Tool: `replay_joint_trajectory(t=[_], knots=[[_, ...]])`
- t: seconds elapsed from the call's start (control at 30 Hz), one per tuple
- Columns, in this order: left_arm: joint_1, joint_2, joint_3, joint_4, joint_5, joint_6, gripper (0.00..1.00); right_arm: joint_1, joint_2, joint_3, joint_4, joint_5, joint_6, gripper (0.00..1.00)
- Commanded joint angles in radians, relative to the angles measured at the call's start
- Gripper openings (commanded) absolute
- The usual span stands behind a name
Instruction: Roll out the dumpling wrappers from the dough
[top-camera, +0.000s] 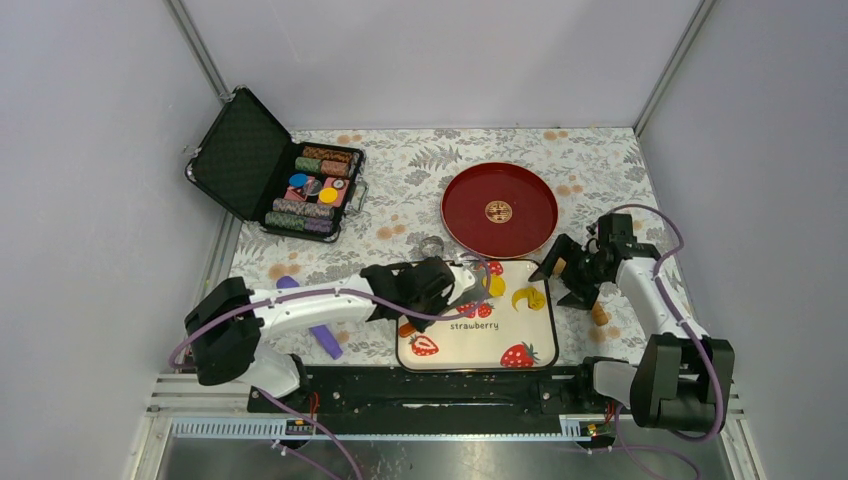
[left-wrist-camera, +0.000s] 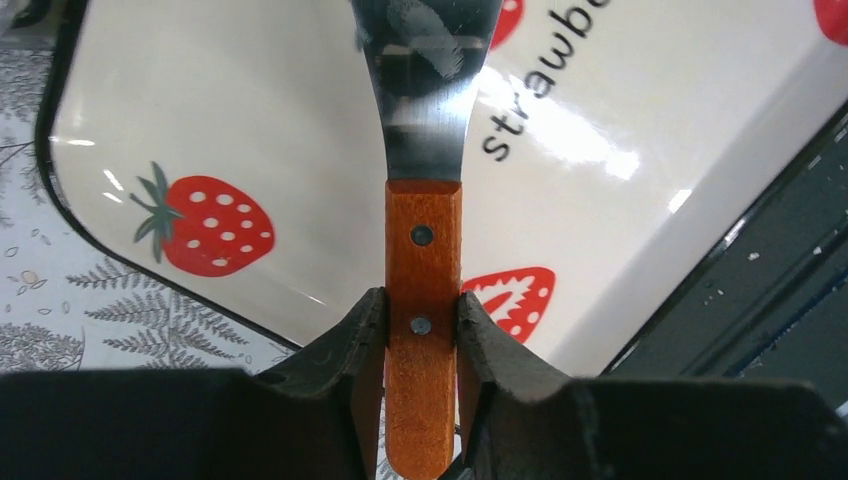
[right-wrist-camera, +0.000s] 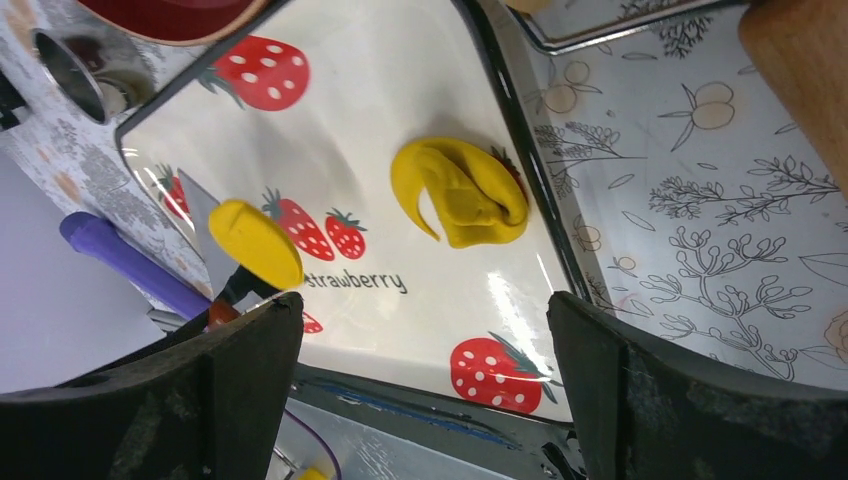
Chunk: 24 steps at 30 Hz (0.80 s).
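A crescent-shaped lump of yellow dough (top-camera: 527, 297) (right-wrist-camera: 465, 192) lies on the strawberry-print tray (top-camera: 470, 345) (right-wrist-camera: 400, 90). One thin round yellow dumpling wrapper (top-camera: 495, 285) (right-wrist-camera: 255, 240) rests tilted on the steel blade of a spatula (left-wrist-camera: 425, 90), raised off the tray. My left gripper (top-camera: 445, 292) (left-wrist-camera: 422, 312) is shut on the spatula's wooden handle (left-wrist-camera: 423, 250). At the tray's right edge, my right gripper (top-camera: 560, 280) (right-wrist-camera: 425, 310) stands open with nothing between its fingers, close to the dough.
A red plate (top-camera: 499, 208) sits behind the tray, with a metal ring cutter (top-camera: 432, 245) to its left. An open case of poker chips (top-camera: 290, 170) is at the back left. A purple tool (top-camera: 318, 335) lies left of the tray. A wooden rolling pin (right-wrist-camera: 800, 70) lies to its right.
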Motion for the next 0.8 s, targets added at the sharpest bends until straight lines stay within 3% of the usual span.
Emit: replay_joint_trajectory(t=[0.0, 0.23, 0.57, 0.77], knots=[[0.054, -0.007, 0.071, 0.046, -0.015, -0.002, 0.00, -0.001, -0.036, 0.082, -0.047, -0.015, -0.021, 0.99], [0.147, 0.073, 0.197, 0.019, -0.017, 0.036, 0.00, 0.009, 0.016, 0.185, -0.058, -0.064, -0.027, 0.93], [0.246, 0.295, 0.473, 0.003, -0.013, 0.072, 0.00, 0.162, 0.248, 0.433, -0.006, -0.072, 0.037, 0.83], [0.285, 0.435, 0.619, 0.003, 0.003, 0.072, 0.00, 0.213, 0.435, 0.594, 0.062, -0.100, 0.095, 0.69]])
